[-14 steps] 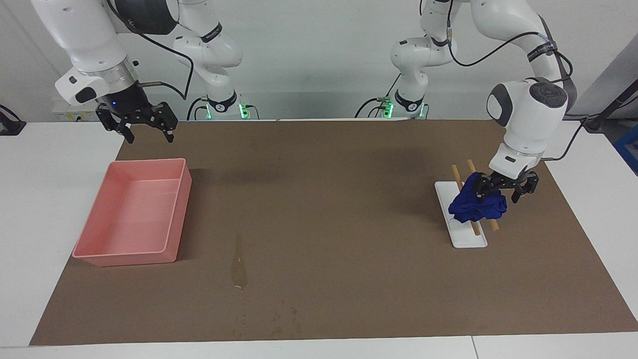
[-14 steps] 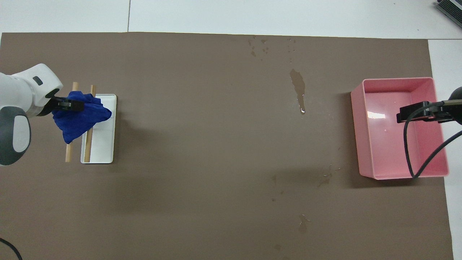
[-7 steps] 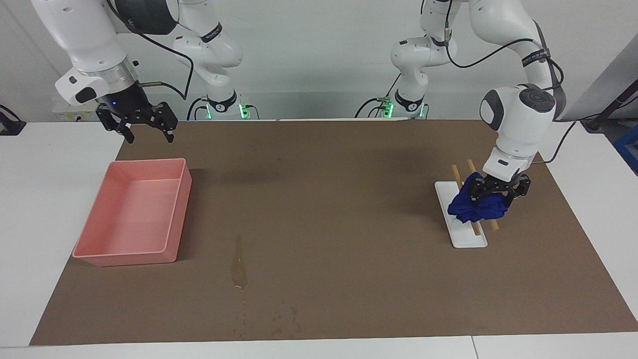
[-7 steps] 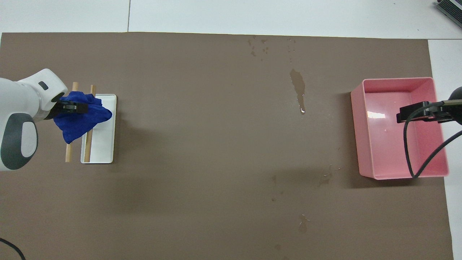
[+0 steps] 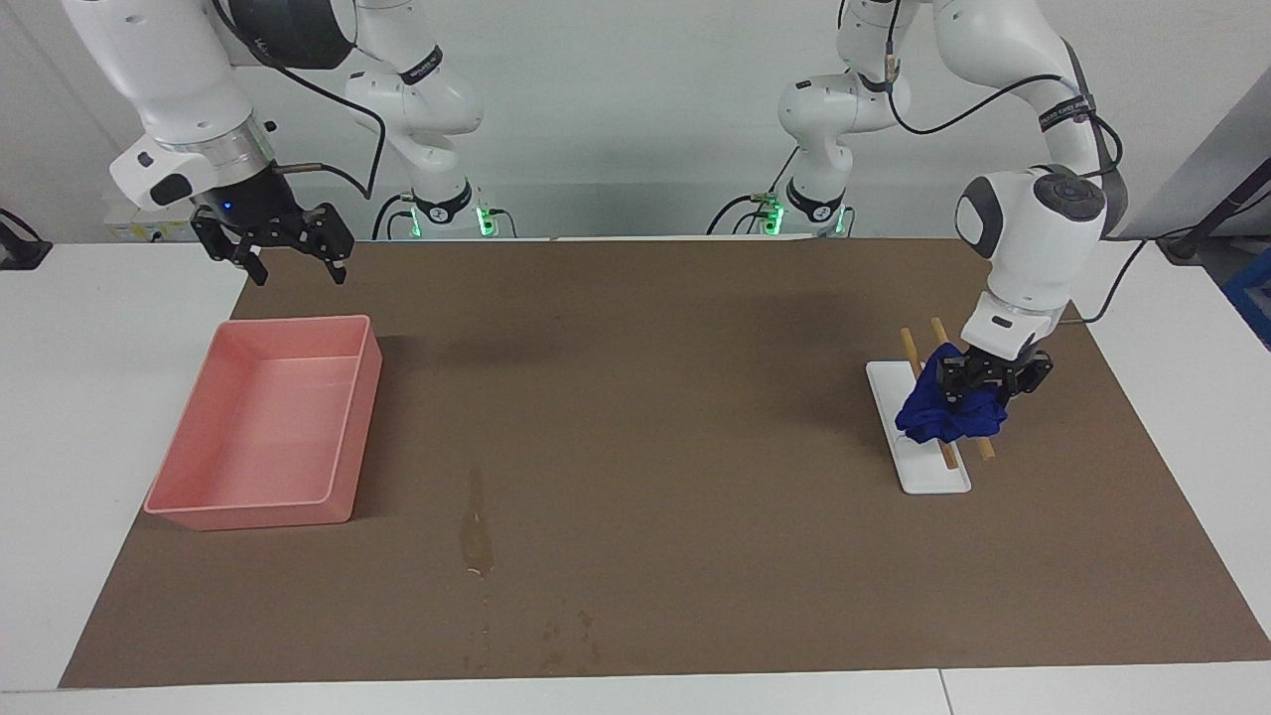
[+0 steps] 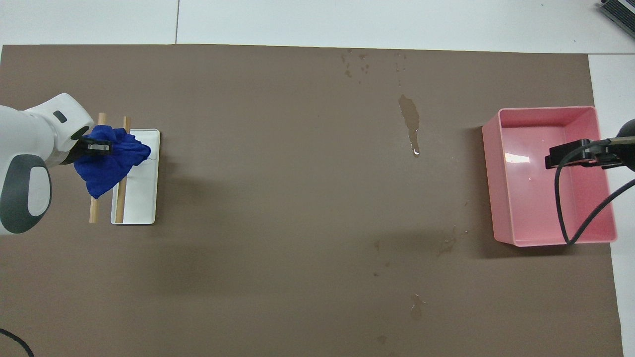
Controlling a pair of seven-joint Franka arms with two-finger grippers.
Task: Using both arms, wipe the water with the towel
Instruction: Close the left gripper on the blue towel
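The deep-blue towel [image 5: 943,417] [image 6: 106,166] lies bunched over two wooden sticks [image 5: 909,348] [image 6: 94,210] on a white tray [image 5: 928,475] [image 6: 141,198] toward the left arm's end of the table. My left gripper [image 5: 980,389] [image 6: 96,147] reaches down onto the towel's top and is closing on its folds. The water [image 5: 477,526] [image 6: 410,119] is a glossy streak on the brown mat [image 5: 695,397], between the tray and a pink bin and farther from the robots than both. My right gripper [image 5: 296,266] [image 6: 570,154] waits open in the air over the pink bin.
The empty pink bin [image 5: 248,514] [image 6: 488,173] stands toward the right arm's end of the table. Small dark wet specks [image 5: 566,636] [image 6: 357,64] dot the mat past the streak, and a few more [image 6: 446,245] lie nearer the robots.
My left gripper's fingers have closed in on the towel and gathered it into a tighter bunch, and the wrist has swung a little more upright. The right arm has not moved.
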